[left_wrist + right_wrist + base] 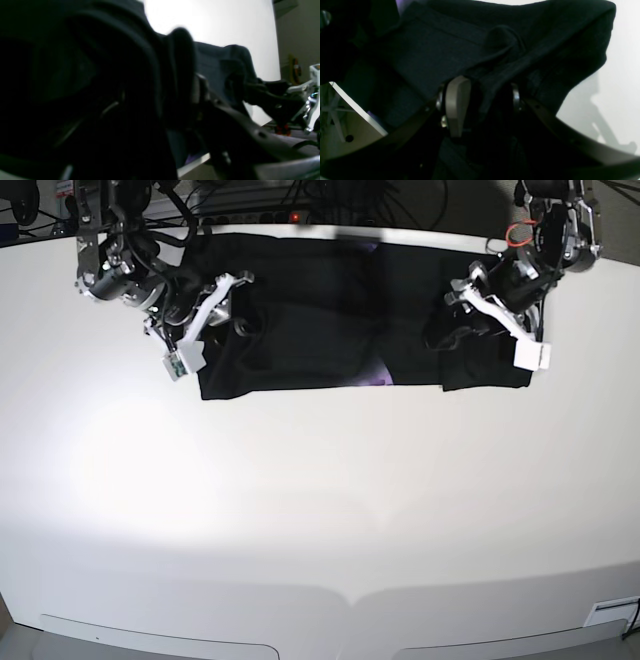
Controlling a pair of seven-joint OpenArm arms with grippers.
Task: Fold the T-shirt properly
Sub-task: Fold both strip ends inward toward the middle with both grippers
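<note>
The black T-shirt lies spread in a wide band along the table's far edge, with a small purple patch showing at its front hem. My right gripper is at the shirt's left end in the base view. In the right wrist view it is part open around a bunched fold of black cloth. My left gripper is at the shirt's right end. In the left wrist view dark cloth fills most of the frame and lies between its opening fingers.
The white table stretches wide toward the front. Cables and arm bases crowd the far edge behind the shirt. The table's far edge shows under the cloth in the right wrist view. The other arm shows in the left wrist view.
</note>
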